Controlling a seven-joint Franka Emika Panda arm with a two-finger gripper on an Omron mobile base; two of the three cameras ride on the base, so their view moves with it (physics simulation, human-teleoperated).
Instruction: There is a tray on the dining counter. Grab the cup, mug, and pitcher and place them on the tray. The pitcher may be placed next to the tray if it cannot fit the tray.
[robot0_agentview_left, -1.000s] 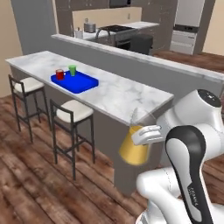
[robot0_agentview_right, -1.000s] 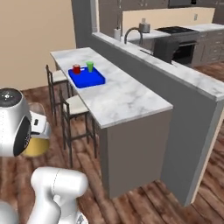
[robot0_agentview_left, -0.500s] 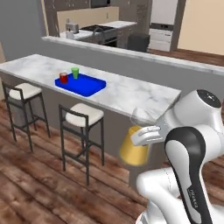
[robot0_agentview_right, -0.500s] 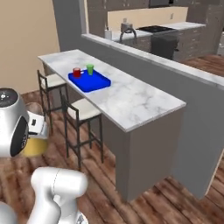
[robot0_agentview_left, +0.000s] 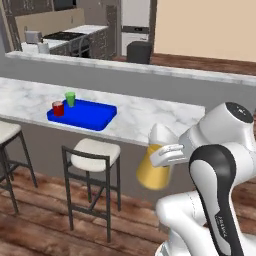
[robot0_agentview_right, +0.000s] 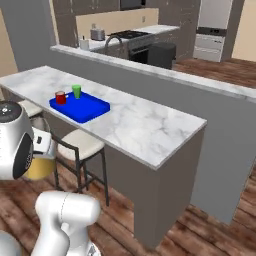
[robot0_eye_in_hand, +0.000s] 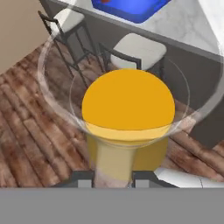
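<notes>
My gripper (robot0_agentview_left: 167, 154) is shut on the clear glass pitcher (robot0_agentview_left: 154, 166) with orange-yellow liquid, held in the air in front of the arm, above the level of the dining counter (robot0_agentview_left: 146, 116). In the hand view the pitcher (robot0_eye_in_hand: 127, 106) hangs over the wood floor, with my gripper (robot0_eye_in_hand: 113, 177) closed around it. The blue tray (robot0_agentview_left: 96, 118) lies on the counter to the left. On its left end stand the red mug (robot0_agentview_left: 58, 108) and the green cup (robot0_agentview_left: 70, 98). In the right base view the pitcher (robot0_agentview_right: 41, 168) is partly behind the arm, and the tray (robot0_agentview_right: 89, 111) carries the mug (robot0_agentview_right: 60, 97) and cup (robot0_agentview_right: 76, 91).
Two white-seated stools (robot0_agentview_left: 95, 153) (robot0_agentview_left: 7, 131) stand under the counter's front edge, between me and the tray. A raised grey ledge (robot0_agentview_left: 150, 70) runs behind the counter. The counter's right end (robot0_agentview_right: 170, 145) is a grey panel. Wood floor lies below the pitcher.
The whole scene has shifted in both base views, so the base has moved along the counter. The pitcher stays held in the same place relative to the arm.
</notes>
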